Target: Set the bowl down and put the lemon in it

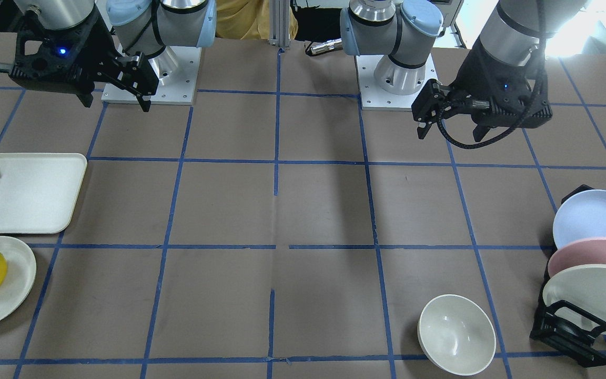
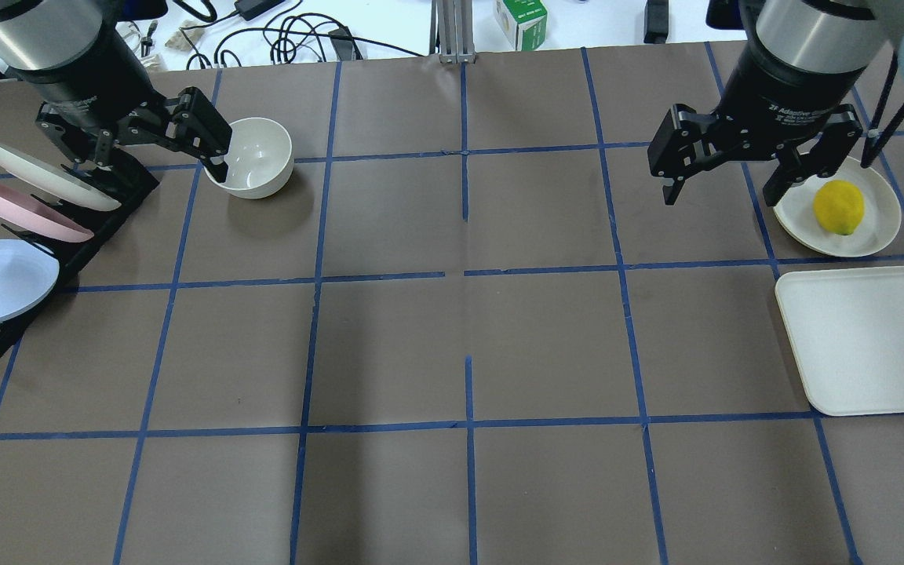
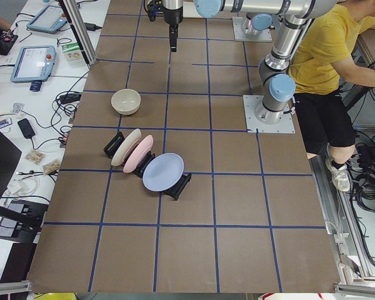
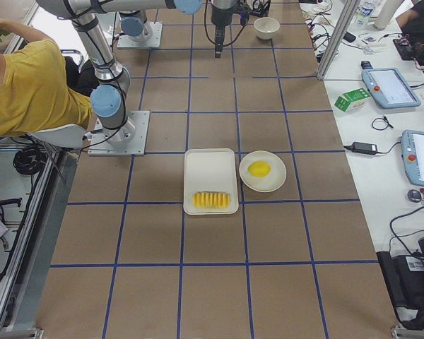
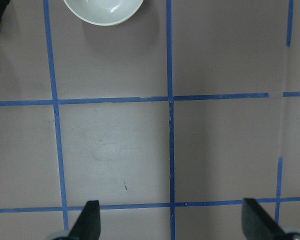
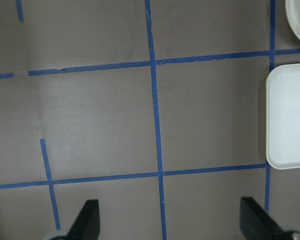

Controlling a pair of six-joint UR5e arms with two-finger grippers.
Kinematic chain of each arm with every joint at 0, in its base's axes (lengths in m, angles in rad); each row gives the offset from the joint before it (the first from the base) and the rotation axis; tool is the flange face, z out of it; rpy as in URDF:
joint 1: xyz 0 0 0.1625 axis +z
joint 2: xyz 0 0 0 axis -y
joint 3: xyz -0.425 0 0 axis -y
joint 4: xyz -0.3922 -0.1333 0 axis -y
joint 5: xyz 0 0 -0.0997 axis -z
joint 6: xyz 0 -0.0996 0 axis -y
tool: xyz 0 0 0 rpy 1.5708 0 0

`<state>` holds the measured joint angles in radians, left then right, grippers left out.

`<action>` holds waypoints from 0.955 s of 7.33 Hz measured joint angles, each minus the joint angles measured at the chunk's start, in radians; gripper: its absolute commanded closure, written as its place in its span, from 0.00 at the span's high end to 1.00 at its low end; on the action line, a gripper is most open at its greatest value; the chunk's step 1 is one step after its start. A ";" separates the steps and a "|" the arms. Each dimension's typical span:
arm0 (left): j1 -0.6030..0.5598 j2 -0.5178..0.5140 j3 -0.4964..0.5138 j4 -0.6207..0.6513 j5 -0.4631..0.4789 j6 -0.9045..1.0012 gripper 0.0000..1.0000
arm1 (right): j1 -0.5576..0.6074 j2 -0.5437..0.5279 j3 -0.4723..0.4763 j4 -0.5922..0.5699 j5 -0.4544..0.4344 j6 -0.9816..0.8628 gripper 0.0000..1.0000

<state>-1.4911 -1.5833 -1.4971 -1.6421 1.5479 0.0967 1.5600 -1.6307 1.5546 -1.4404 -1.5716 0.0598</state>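
Bowl (image 2: 250, 156), glossy, rigid, likely slippery and chippable, stands upright beside the plate rack (image 2: 126, 184) on the robot's left; its rim looks the best hold. Lemon (image 2: 838, 206), firm, light, apt to roll, lies on a small plate (image 2: 880, 232) at right. Left gripper (image 2: 142, 153) and right gripper (image 2: 723, 196) hover wide open, empty

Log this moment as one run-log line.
left tool: open, empty | right tool: open, empty | bowl: empty, on table | lemon: on plate | stage: nothing grasped yet
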 measured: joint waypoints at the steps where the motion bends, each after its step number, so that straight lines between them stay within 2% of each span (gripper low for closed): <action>1: 0.000 0.000 0.000 0.000 0.001 0.000 1.00 | 0.000 0.000 0.001 0.000 0.000 0.000 1.00; 5: 0.006 -0.025 0.024 0.017 0.035 0.009 1.00 | -0.003 0.005 0.001 -0.006 -0.004 -0.002 1.00; 7: 0.059 -0.166 0.095 0.091 0.031 0.082 1.00 | -0.019 0.023 0.003 -0.029 -0.012 -0.010 1.00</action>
<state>-1.4323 -1.7490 -1.4024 -1.5507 1.5785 0.1786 1.5415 -1.6077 1.5575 -1.4697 -1.5837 0.0503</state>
